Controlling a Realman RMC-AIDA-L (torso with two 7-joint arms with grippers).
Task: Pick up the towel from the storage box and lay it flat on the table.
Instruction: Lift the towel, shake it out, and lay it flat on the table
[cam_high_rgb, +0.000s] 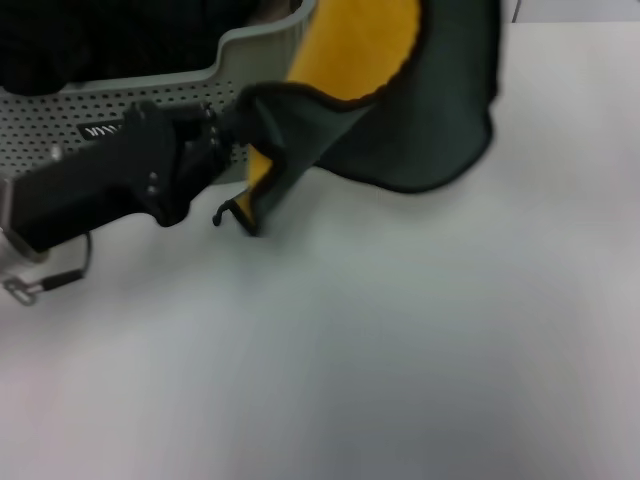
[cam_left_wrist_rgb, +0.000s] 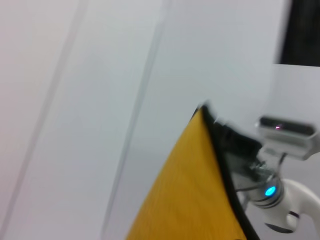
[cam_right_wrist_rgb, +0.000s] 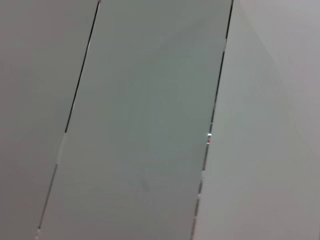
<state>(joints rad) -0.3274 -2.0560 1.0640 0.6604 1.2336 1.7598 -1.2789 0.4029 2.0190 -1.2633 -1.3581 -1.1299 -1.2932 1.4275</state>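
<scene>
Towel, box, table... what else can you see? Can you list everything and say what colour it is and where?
towel: one, dark green with a yellow side and black edging, hanging over the box's corner down toward the table, one edge pinched by the left pincer.
storage box: one, pale grey-green with dotted walls and a small black label, at the back left.
dark stuff: black, inside the box; too unclear to name.
table: one, white, under everything.
left pincer: one, black, in front of the box, shut on the towel.
right pincer: not seen.
</scene>
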